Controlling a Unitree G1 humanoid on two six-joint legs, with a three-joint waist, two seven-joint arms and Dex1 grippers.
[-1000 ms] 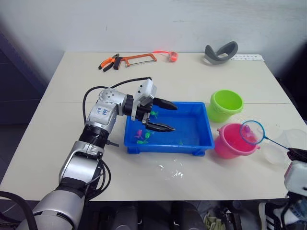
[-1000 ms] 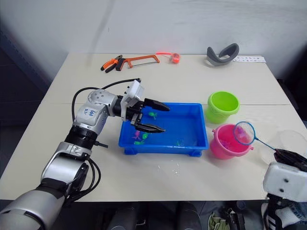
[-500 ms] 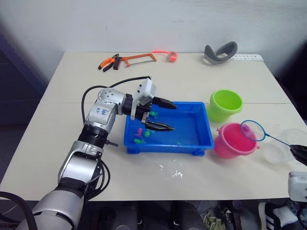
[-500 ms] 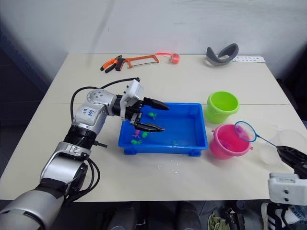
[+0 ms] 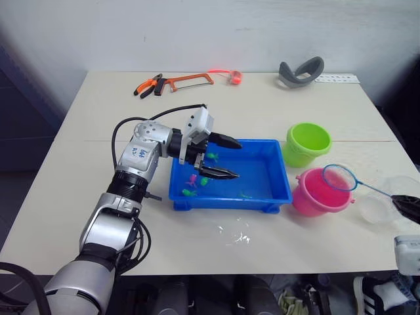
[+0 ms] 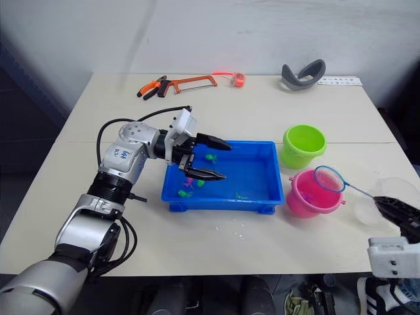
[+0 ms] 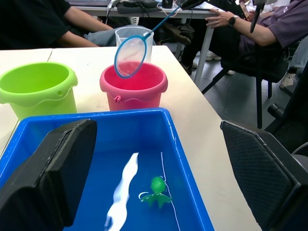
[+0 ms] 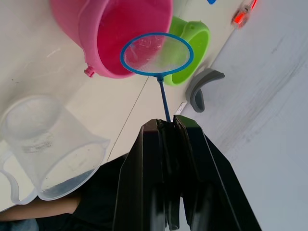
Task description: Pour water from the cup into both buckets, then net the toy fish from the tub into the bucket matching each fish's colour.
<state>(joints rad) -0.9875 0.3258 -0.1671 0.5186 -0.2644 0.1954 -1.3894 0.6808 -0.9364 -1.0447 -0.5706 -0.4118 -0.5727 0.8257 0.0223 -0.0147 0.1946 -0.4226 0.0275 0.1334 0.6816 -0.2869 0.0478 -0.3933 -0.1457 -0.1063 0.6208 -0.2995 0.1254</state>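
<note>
On a pale table (image 5: 79, 170), the left hand (image 5: 226, 157) hovered with fingers spread wide over the glossy blue tub (image 5: 262, 190) holding tiny toy fish (image 7: 156, 191). Rightward, the right hand (image 8: 168, 126) clamped the net (image 5: 340, 178), its mesh hoop above the pink bucket (image 5: 315, 197).

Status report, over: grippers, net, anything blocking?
Left gripper open over the blue tub. Right gripper shut on the net, hoop above the pink bucket. Nothing blocking.

The right gripper (image 6: 394, 209) is partly cut off by the picture's edge. The net (image 8: 156, 54) covers part of the pink bucket (image 8: 110, 33), so its content cannot be seen.
</note>
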